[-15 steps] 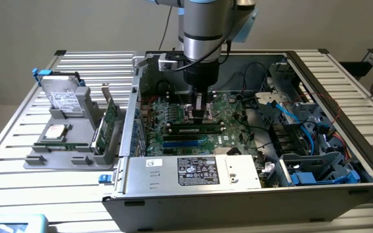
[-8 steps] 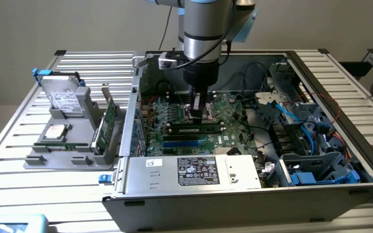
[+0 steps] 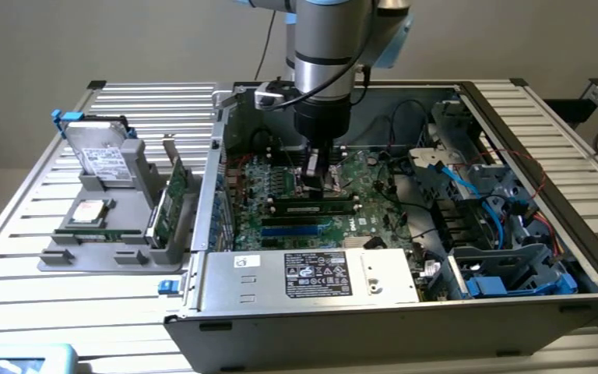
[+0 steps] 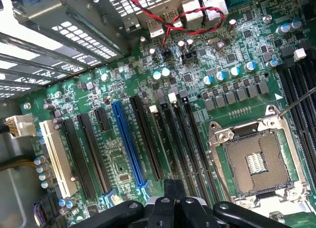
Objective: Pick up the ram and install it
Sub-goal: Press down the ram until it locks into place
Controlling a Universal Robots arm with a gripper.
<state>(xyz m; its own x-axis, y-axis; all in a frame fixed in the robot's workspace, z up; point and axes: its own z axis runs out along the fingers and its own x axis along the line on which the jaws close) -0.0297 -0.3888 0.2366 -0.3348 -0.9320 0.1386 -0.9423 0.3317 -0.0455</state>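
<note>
At the left of the exterior view, a grey holder (image 3: 102, 234) sits on the slatted worktop (image 3: 29, 241) with a hard drive (image 3: 102, 152) propped upright at its upper end, a small square chip (image 3: 91, 209) lying flat lower down, and a green expansion card (image 3: 174, 195) standing on edge along its right side. Right of it, filling the middle and right of the frame, lies the open computer case (image 3: 403, 312) with its silver power supply (image 3: 310, 274) along the lower edge. Near the frame's centre the arm (image 3: 325, 47) comes down from the top edge, and its pincer (image 3: 316, 175) stands pressed together just above the motherboard (image 3: 278, 195). The ram (image 3: 310, 209) lies seated in a slot just below the pincer tips (whether they touch it cannot be told). Further right are the blue cables (image 3: 466, 183) and drive cage (image 3: 507, 273). In the wrist view the pincer (image 4: 173, 210) sits at the lower middle of the frame over the long dark slots (image 4: 173, 139), with a blue slot (image 4: 127, 141) to their left and the bare processor socket (image 4: 254, 161) at the right.
</note>
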